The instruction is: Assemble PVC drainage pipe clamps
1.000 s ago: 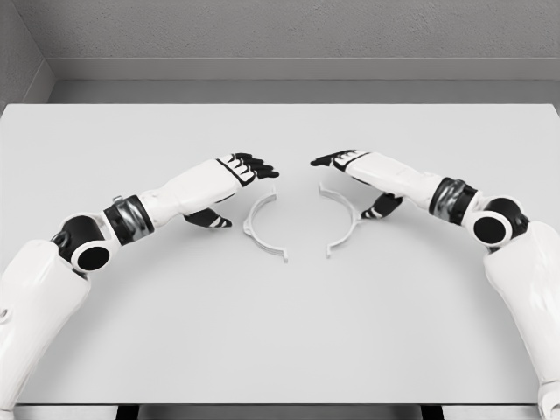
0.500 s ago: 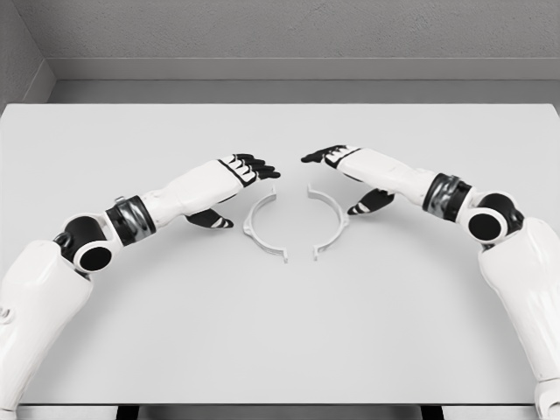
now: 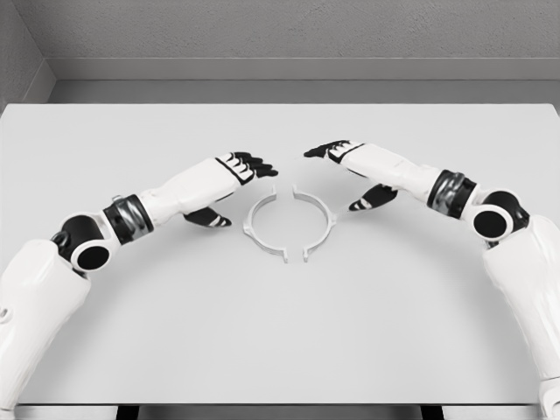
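Note:
Two white half-ring clamp pieces lie flat on the pale table [image 3: 280, 332], facing each other. The left half [image 3: 261, 229] curves open to the right; the right half [image 3: 318, 222] curves open to the left. A small gap separates their ends. My left hand [image 3: 236, 179] hovers just left of the left half, fingers extended above its upper end, thumb low beside it. My right hand [image 3: 346, 171] sits right of the right half, fingers stretched over its upper end, thumb close to its outer curve. Both hands are open and hold nothing.
The table's far edge stops short of a grey wall at the back. Both forearms reach in over the table from the lower corners.
The right clamp half has slid left, closing most of the gap to the left half, with my right hand moving left behind it. The left hand and left half stayed put.

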Available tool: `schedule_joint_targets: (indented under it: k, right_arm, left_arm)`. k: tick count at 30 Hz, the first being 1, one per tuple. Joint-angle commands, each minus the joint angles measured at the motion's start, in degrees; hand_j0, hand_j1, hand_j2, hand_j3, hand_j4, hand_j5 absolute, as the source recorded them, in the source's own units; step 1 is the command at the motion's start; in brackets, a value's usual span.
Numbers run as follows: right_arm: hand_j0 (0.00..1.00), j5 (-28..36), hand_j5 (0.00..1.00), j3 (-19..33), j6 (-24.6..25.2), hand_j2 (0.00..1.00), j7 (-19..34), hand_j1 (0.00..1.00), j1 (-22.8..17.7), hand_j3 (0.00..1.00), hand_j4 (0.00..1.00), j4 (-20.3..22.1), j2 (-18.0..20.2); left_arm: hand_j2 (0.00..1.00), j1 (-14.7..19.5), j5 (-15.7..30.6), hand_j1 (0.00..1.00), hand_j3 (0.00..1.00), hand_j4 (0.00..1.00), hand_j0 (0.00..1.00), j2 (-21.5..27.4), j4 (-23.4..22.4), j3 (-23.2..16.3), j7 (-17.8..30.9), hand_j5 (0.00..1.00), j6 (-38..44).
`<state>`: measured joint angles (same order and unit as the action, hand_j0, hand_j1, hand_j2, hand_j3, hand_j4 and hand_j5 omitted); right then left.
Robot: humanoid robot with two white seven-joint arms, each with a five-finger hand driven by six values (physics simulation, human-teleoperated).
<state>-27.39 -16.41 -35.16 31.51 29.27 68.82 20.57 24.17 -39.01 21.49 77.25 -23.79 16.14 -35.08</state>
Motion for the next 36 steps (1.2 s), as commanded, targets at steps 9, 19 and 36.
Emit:
schedule_joint_targets:
  k: [9, 19, 36]
  right_arm:
    - [1.0, 27.12, 1.0, 9.82, 0.16, 1.0, -0.05, 1.0, -6.15, 1.0, 1.0, 7.38, 18.01]
    - [1.0, 26.95, 1.0, 16.85, 0.16, 1.0, 0.22, 1.0, -14.5, 1.0, 1.0, 6.5, 17.92]
    - [1.0, 27.22, 1.0, 16.76, 0.16, 1.0, 0.13, 1.0, -14.94, 1.0, 1.0, 7.2, 17.57]
  left_arm:
    - [1.0, -0.09, 0.34, 1.0, 1.0, 1.0, 1.0, -0.48, -1.49, -0.2, -0.05, 1.0, 0.08]
    - [1.0, 0.0, -0.01, 1.0, 1.0, 1.0, 1.0, -2.24, -1.49, -0.64, 0.03, 1.0, 0.08]
    - [1.0, 0.0, -0.01, 1.0, 1.0, 1.0, 1.0, -3.3, -1.31, -0.64, 0.03, 1.0, 0.08]
